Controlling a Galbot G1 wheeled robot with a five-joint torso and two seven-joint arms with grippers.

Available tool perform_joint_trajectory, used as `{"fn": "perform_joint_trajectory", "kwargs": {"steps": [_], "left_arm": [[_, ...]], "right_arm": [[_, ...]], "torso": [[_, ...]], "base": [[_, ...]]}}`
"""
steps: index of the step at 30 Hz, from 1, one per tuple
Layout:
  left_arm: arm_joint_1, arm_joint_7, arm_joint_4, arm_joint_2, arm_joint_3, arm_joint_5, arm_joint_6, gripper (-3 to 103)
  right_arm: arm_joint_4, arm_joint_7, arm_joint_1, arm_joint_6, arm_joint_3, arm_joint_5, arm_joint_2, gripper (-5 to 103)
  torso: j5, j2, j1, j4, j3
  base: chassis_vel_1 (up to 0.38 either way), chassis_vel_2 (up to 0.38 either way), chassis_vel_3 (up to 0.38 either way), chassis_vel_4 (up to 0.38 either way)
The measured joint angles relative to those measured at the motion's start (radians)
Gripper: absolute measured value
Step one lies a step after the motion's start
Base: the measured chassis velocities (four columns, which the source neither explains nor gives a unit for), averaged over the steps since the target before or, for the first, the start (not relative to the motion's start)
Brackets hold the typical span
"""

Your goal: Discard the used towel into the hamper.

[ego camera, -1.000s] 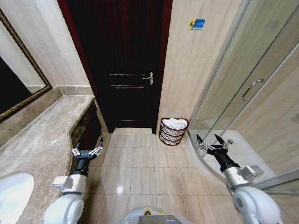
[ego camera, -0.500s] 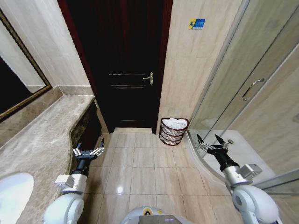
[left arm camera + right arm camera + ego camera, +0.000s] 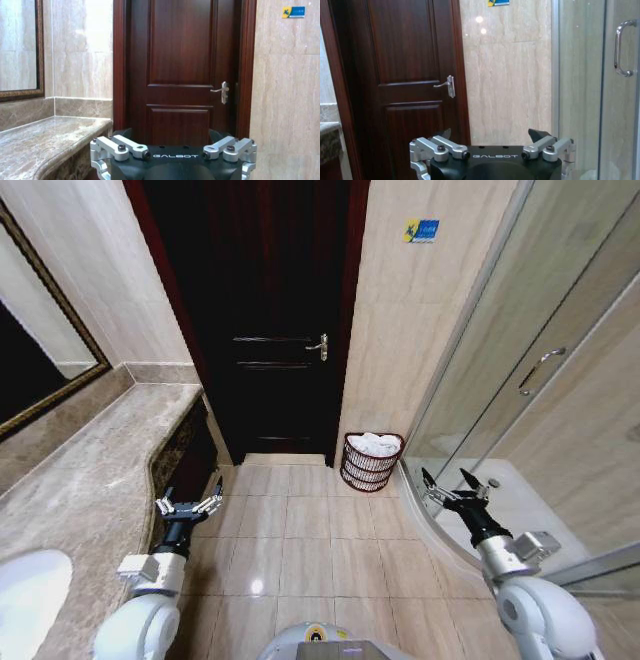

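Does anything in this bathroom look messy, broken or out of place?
Nothing stands out. The hamper stands upright by the door with white towels inside, and both end effectors, left and right, are open and empty.

Bathroom interior, marble vanity surface (image 3: 95, 465) with white basin (image 3: 25, 595), framed wall mirror (image 3: 40, 350), glass shower enclosure (image 3: 540, 380), tiled floor (image 3: 300, 530), dark wooden door (image 3: 270, 330)

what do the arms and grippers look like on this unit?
Both arms have glossy white rounded shells, then a silver-grey forearm section with a small silver box on it. The left gripper and right gripper are black with two fingers each. The wrist views show silver metal linkage brackets with bolts beside the fingers and white GALBOT lettering on the black gripper body.
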Motion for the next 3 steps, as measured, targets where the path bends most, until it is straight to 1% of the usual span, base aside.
{"fn": "perform_joint_trajectory", "kwargs": {"steps": [3], "left_arm": [[0.000, 0.000, 0.000, 0.000, 0.000, 0.000, 0.000, 100]], "right_arm": [[0.000, 0.000, 0.000, 0.000, 0.000, 0.000, 0.000, 100]], "torso": [[0.0000, 0.000, 0.000, 0.0000, 0.000]], "base": [[0.000, 0.000, 0.000, 0.000]]}}
